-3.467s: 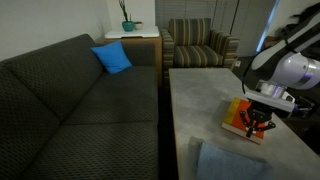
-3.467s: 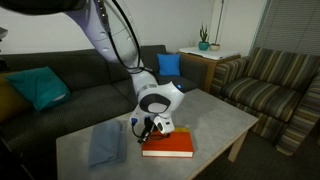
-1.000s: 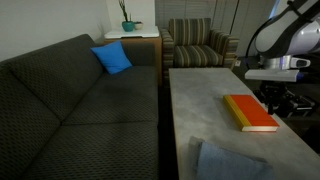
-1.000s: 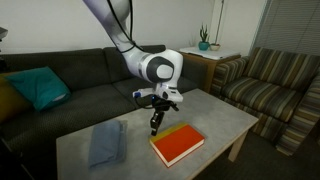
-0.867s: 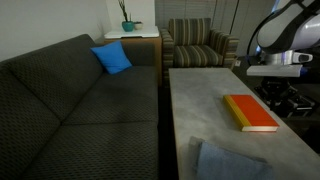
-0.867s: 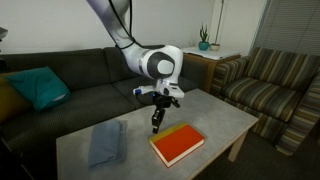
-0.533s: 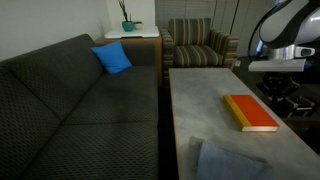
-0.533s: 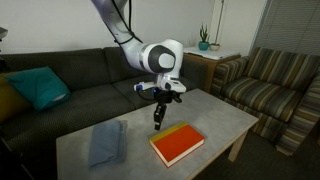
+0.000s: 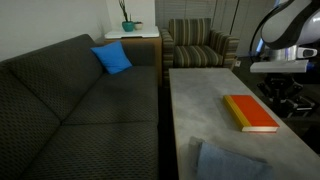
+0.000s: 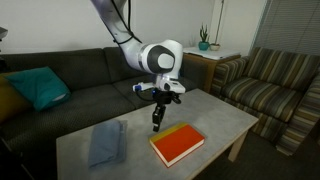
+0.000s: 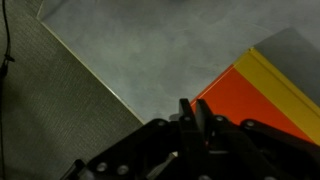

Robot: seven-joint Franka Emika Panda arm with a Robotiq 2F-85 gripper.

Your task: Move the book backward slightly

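The book (image 9: 250, 113) (image 10: 177, 145), flat with an orange-red cover and a yellow spine edge, lies on the grey table (image 9: 200, 88) (image 10: 218, 115). In an exterior view my gripper (image 10: 155, 127) hangs above the table just off the book's corner, touching nothing. At the right edge of an exterior view, the gripper (image 9: 284, 99) shows dark above the table's rim. In the wrist view the book (image 11: 262, 95) fills the right side. There the gripper (image 11: 190, 106) has its two fingers slightly apart, just starting to open and holding nothing.
A folded grey-blue cloth (image 9: 230, 163) (image 10: 106, 143) lies on the table beyond the book's other end. A dark sofa (image 9: 70, 110) with a blue pillow (image 9: 112, 58) (image 10: 170, 65) runs beside the table. A striped armchair (image 9: 198, 45) (image 10: 280, 85) stands nearby.
Since 3.5 s ago the gripper has let go of the book and lifted off it; the book lies turned in a new spot. Over the last second the arm rose slightly.
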